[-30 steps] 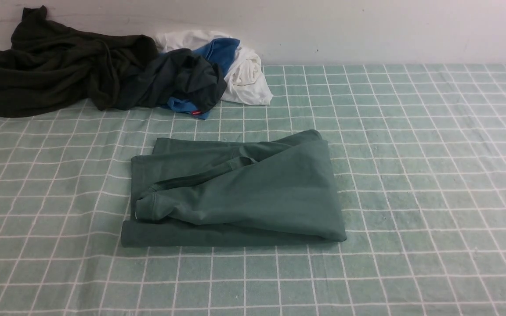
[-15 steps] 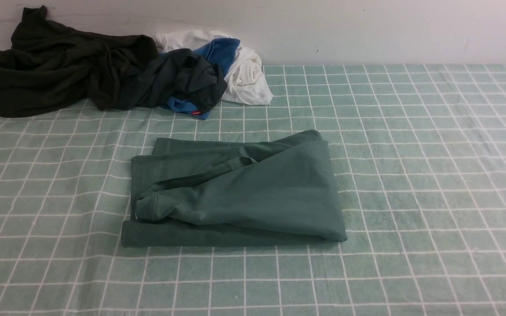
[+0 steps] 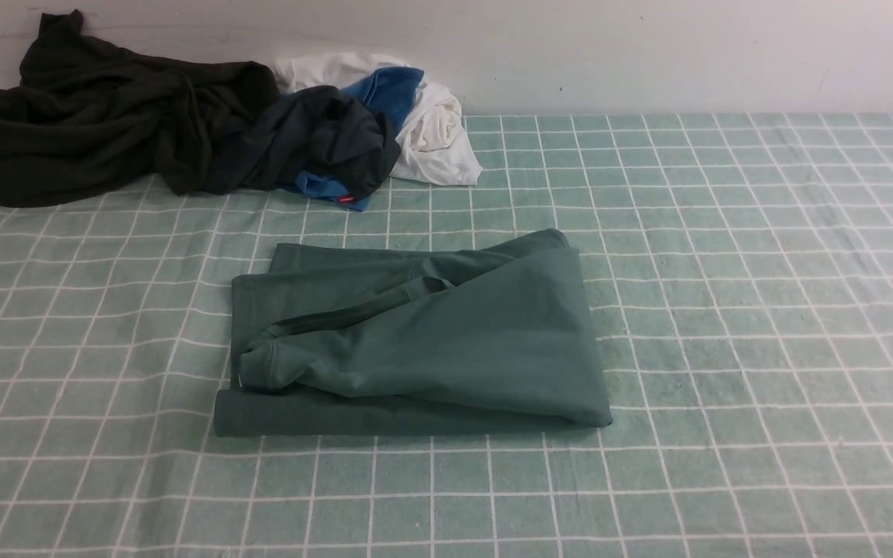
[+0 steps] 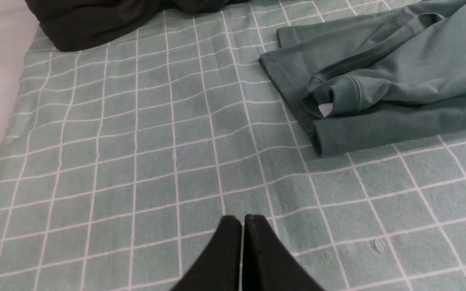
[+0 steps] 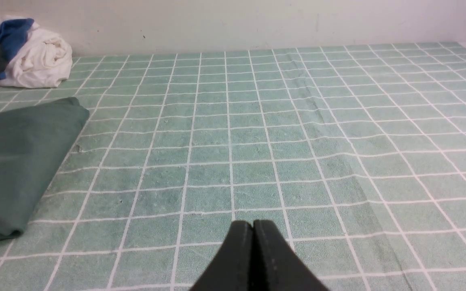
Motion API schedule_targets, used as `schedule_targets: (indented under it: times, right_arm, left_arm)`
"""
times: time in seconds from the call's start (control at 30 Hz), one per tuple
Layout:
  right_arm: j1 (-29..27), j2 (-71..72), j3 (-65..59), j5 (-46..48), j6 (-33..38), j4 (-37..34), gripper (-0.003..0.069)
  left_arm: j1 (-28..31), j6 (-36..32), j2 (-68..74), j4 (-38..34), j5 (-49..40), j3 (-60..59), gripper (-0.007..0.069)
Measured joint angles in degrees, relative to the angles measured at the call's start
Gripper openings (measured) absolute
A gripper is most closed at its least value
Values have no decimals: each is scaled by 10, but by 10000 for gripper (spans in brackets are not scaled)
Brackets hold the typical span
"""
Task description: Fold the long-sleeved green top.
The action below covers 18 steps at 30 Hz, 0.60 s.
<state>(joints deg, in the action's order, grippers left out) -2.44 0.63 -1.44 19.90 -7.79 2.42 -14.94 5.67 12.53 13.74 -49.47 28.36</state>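
Observation:
The green long-sleeved top [image 3: 423, 341] lies folded into a compact stack in the middle of the checked cloth, with a cuffed sleeve end showing at its left side [image 4: 346, 95]. In the right wrist view only its smooth right edge shows [image 5: 18, 161]. My left gripper [image 4: 243, 220] is shut and empty, hovering over bare cloth well clear of the top's left corner. My right gripper [image 5: 253, 224] is shut too, with nothing in it, over bare cloth to the right of the top. Neither arm appears in the front view.
A very dark olive-black garment [image 3: 98, 116] lies crumpled at the back left by the wall. Beside it is a dark charcoal garment [image 3: 322, 139] heaped with blue and white cloth [image 3: 431, 128]. The green checked tablecloth [image 3: 764, 310] covers the table.

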Motion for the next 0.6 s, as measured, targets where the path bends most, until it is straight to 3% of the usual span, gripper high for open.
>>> schedule_targets:
  times: [0.43,0.6]
  right_arm:
    - [0,0,0,0,1,0,-14]
    - [0,0,0,0,1,1,-14]
  left_arm:
    - [0,0,0,0,8,-17,-4]
    - [6,0,0,-31,107,-58,-4]
